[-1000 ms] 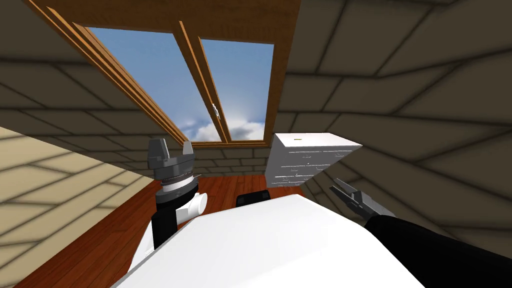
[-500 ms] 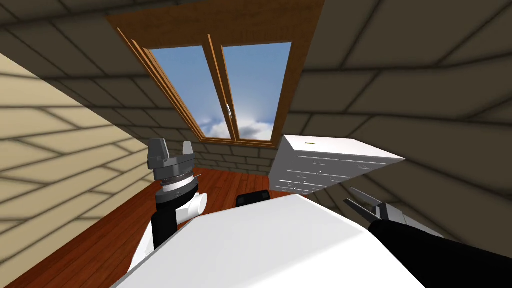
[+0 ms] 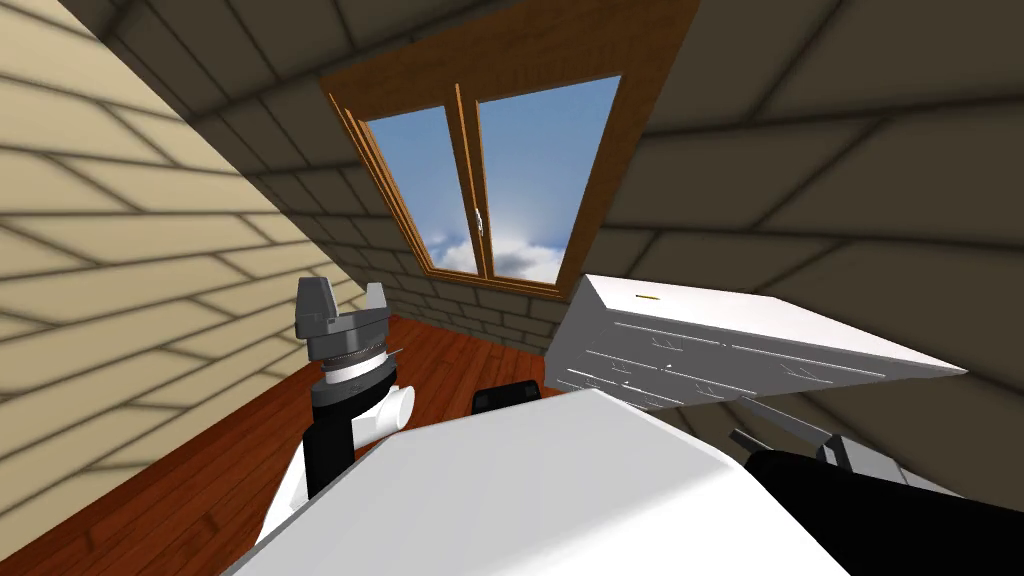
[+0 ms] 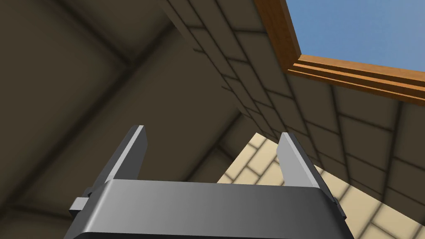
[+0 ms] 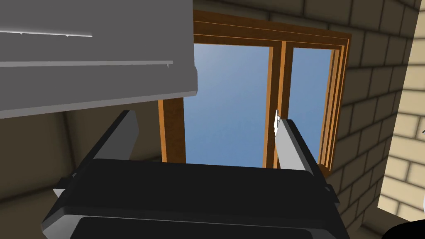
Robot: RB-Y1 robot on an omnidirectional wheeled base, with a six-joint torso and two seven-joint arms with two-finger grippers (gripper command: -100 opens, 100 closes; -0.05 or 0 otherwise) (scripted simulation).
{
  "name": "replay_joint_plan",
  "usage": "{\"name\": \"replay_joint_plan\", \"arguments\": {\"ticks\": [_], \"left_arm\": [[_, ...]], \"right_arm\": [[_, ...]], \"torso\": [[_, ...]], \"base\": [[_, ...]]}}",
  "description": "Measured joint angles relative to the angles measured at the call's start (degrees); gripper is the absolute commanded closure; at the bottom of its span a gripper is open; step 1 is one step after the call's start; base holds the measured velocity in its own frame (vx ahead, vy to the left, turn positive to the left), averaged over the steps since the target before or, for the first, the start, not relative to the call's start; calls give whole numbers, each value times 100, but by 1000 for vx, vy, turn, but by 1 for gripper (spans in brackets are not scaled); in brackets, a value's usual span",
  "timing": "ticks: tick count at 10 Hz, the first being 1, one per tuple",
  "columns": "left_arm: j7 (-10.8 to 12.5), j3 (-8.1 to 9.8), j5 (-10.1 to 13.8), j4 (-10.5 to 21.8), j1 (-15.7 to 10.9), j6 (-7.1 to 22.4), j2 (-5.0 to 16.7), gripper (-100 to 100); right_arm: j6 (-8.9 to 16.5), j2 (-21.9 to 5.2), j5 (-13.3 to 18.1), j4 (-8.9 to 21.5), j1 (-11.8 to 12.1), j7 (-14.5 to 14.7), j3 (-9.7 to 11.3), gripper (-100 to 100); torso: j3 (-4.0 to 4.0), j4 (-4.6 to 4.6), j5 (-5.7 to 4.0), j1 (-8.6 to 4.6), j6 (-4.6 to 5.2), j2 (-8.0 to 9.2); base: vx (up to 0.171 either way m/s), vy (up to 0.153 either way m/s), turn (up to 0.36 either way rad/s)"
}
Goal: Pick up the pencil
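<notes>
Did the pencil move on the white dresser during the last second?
No. The pencil lies at the same spot as before, near the same corner of the top of the dresser. The whole picture shifted because I turned.

My left pincer (image 3: 347,295) carries two grey blade fingers on a ribbed grey collar (image 3: 346,345) and black forearm (image 3: 330,450). My right pincer (image 5: 207,118) has a black box body.
</notes>
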Motion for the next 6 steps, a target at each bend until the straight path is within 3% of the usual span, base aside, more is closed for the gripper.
{"name": "replay_joint_plan", "arguments": {"ticks": [6], "left_arm": [[0, 1, 0, 0, 2, 0, 0, 0]], "right_arm": [[-355, -184, 470, 121, 868, 22, -862, -100]], "torso": [[-3, 0, -4, -12, 7, -7]], "base": [[-12, -48, 334]]}}
